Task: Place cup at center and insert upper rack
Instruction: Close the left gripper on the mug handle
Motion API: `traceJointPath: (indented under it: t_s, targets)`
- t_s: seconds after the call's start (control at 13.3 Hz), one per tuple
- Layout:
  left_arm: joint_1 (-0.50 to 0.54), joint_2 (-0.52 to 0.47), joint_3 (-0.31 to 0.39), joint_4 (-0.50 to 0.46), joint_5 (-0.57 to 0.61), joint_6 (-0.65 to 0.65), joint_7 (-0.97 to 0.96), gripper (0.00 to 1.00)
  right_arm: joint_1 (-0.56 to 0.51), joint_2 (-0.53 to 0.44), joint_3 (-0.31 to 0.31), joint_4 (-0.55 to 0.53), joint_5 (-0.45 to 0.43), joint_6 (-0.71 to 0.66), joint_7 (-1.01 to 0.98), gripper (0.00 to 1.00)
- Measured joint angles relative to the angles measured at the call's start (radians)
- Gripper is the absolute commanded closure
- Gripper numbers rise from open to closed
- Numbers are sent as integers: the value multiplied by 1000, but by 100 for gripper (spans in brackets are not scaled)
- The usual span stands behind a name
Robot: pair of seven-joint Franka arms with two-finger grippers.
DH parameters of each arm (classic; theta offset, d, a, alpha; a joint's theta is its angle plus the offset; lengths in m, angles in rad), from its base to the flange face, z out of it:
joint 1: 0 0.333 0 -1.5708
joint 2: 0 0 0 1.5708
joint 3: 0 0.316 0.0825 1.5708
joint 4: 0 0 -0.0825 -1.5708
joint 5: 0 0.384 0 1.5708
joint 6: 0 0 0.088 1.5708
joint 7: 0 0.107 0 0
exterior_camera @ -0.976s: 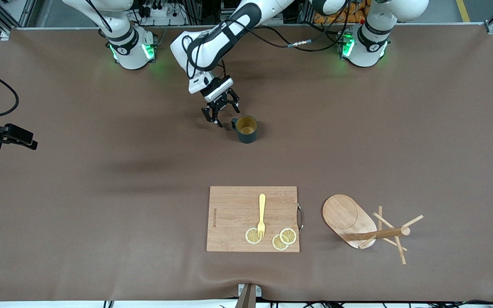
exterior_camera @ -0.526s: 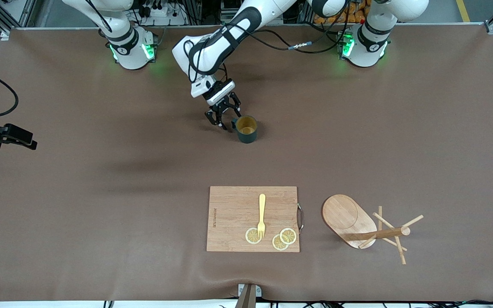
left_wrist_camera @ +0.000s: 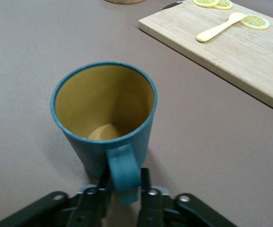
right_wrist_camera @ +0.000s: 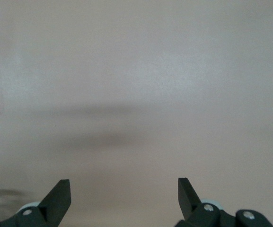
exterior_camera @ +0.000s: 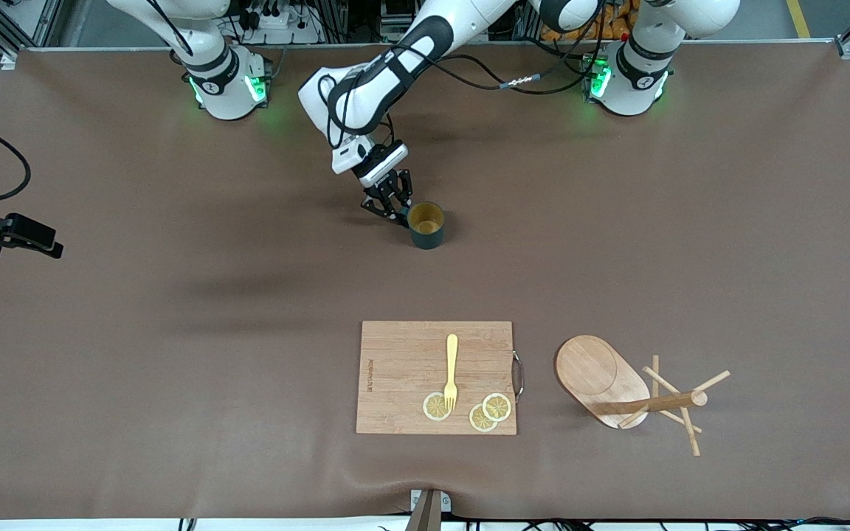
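Observation:
The dark teal cup [exterior_camera: 426, 223] with a yellowish-tan inside stands upright on the brown table, toward the robots' bases. It also shows in the left wrist view [left_wrist_camera: 103, 113]. My left gripper [exterior_camera: 395, 210] is low at the cup's side, and its fingers are closing on the cup's handle [left_wrist_camera: 123, 176]. The wooden mug tree [exterior_camera: 602, 380] stands upright near the front camera, toward the left arm's end, its post [exterior_camera: 654, 403] and pegs up off the table. My right gripper [right_wrist_camera: 124, 189] is open and empty above bare table, and it waits.
A rectangular bamboo cutting board [exterior_camera: 403, 369] lies near the front camera, beside the mug tree. It carries a yellow fork [exterior_camera: 451, 369] and three lemon slices [exterior_camera: 436, 406]. The board also shows in the left wrist view [left_wrist_camera: 250, 61].
My left gripper has come down to the cup's handle and its fingers are closing on it. The cup, the mug tree and the right arm have not moved.

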Motion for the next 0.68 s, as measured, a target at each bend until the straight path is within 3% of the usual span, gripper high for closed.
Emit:
traceJointPath:
  t_s: [0.68]
  targets:
    - [32, -31, -40, 26, 1, 1, 5, 100, -3, 0, -2, 7, 0, 2, 0, 0]
